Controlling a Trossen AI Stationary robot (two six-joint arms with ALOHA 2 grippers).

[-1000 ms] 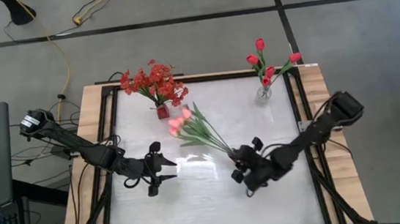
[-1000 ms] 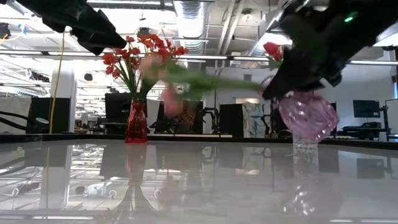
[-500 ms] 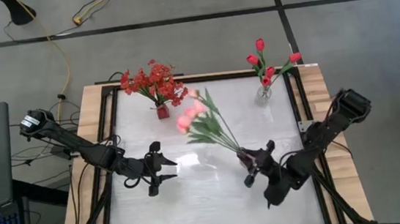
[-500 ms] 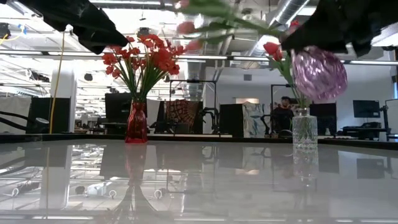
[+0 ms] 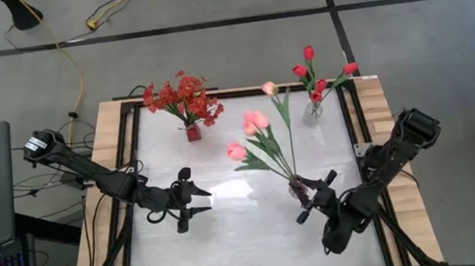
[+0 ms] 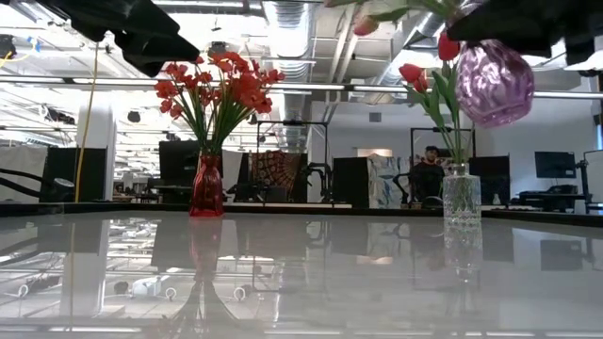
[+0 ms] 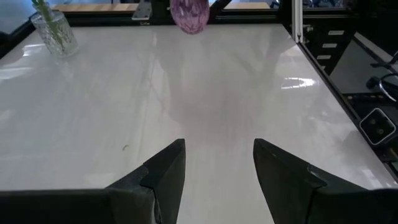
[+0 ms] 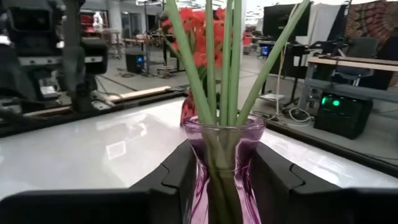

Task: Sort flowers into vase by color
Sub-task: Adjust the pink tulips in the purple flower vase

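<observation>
My right gripper [image 5: 302,190] is shut on a purple glass vase [image 6: 490,83] that holds pink tulips [image 5: 253,128] on long green stems; it is above the table's right half. Against the far edge stand a red vase [image 5: 192,131] with bushy red blossoms [image 5: 182,97] and a clear glass vase [image 5: 312,111] with red tulips [image 5: 312,72], each on its base. My left gripper [image 5: 193,202] hovers open over the table's left half, with nothing between its fingers [image 7: 166,174]. My right gripper pinches the purple vase's narrow neck [image 8: 224,155], just under the flared rim, between its two fingers [image 8: 177,177]. The fingers come at it about level. The vase is lifted clear of the table, and the tulip stems lean toward the far edge.
The white tabletop [image 5: 230,238] sits in a wooden frame with dark rails along its left and right sides [image 5: 357,121]. Beyond the far edge, the low view shows an office room with a person [image 6: 430,174] far back.
My right gripper has shifted slightly toward the table's right edge and has turned, carrying the purple vase higher. The tulips, which pointed toward the far left, have swept round and now point toward the far edge beside the clear vase.
</observation>
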